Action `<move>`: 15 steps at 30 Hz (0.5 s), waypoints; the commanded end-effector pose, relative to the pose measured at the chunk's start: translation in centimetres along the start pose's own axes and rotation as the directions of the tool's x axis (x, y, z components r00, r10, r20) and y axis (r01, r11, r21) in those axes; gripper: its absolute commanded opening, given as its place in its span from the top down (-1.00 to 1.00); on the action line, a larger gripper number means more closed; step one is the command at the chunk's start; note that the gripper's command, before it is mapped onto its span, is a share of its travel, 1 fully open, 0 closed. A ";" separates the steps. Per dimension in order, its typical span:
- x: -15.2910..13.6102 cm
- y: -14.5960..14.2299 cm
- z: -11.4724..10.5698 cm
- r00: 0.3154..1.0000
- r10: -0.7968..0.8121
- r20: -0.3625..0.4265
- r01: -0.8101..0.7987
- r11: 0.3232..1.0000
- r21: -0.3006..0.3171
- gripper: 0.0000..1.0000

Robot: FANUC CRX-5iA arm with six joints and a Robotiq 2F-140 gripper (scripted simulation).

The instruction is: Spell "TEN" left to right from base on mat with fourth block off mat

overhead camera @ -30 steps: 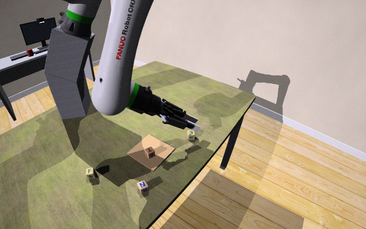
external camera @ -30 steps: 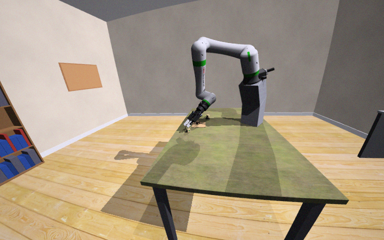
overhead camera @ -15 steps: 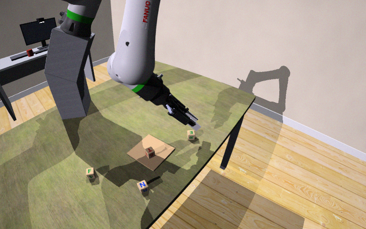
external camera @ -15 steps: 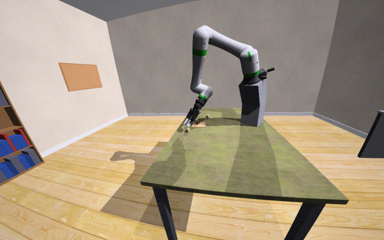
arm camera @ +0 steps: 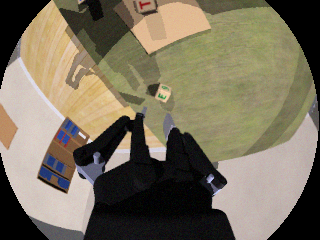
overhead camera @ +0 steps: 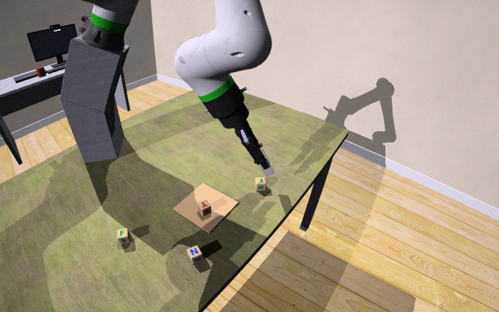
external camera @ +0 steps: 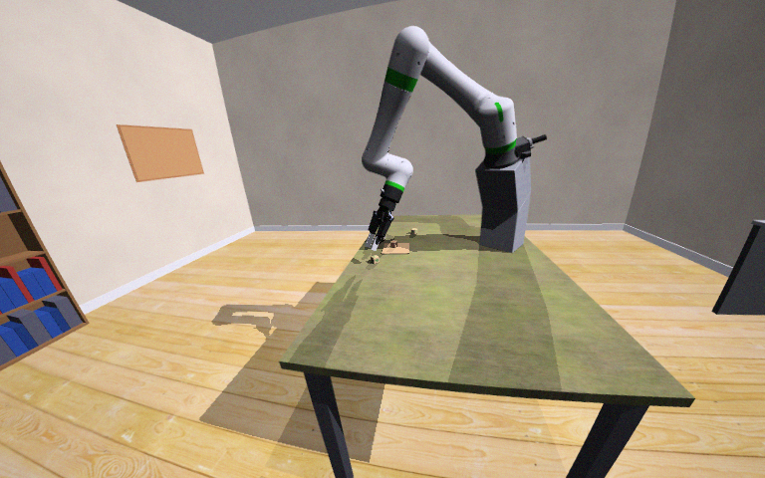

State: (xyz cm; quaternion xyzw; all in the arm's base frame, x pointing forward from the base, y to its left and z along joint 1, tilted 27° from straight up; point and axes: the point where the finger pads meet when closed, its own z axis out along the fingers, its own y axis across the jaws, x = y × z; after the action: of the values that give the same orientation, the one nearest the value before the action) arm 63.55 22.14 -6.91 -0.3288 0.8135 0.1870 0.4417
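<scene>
The tan mat (overhead camera: pixel 200 193) (arm camera: pixel 180 20) lies flat near the table's edge. The T block (overhead camera: pixel 204 207) (arm camera: pixel 146 4) stands on it, red letter up. The E block (overhead camera: pixel 260 183) (arm camera: pixel 162 92), green letter up, stands on the table beside the mat. The N block (overhead camera: pixel 194 253) and the F block (overhead camera: pixel 123 234) stand on the table off the mat on its other sides. My gripper (overhead camera: pixel 268 169) (external camera: pixel 372 245) (arm camera: pixel 155 115) hangs tilted just above and behind the E block. Its fingers stand a little apart with nothing between them.
The table's edge (overhead camera: pixel 294 205) runs close to the E and N blocks, with wooden floor below. The grey robot pedestal (overhead camera: pixel 91 106) (external camera: pixel 502 208) stands at the back of the table. The arm's lower links lean over the mat.
</scene>
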 end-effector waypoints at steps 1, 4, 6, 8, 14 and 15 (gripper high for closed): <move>0.2 0.5 -0.1 0.991 0.008 -0.134 -0.013 0.999 -0.036 0.44; 0.2 0.6 -0.2 0.987 0.008 -0.158 -0.015 0.999 -0.040 0.44; 0.2 0.5 -0.3 0.982 0.007 -0.190 -0.015 0.999 -0.041 0.44; -0.2 0.4 -0.4 0.976 0.005 -0.217 -0.014 0.999 -0.037 0.44; -0.4 0.4 -0.6 0.960 0.003 -0.279 -0.015 0.999 -0.039 0.44; -0.4 0.4 -0.6 0.957 0.003 -0.289 -0.015 0.999 -0.040 0.44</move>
State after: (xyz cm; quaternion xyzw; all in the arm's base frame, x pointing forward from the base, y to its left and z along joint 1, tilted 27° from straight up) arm 63.51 22.15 -6.16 -0.3485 0.8456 0.1625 0.3703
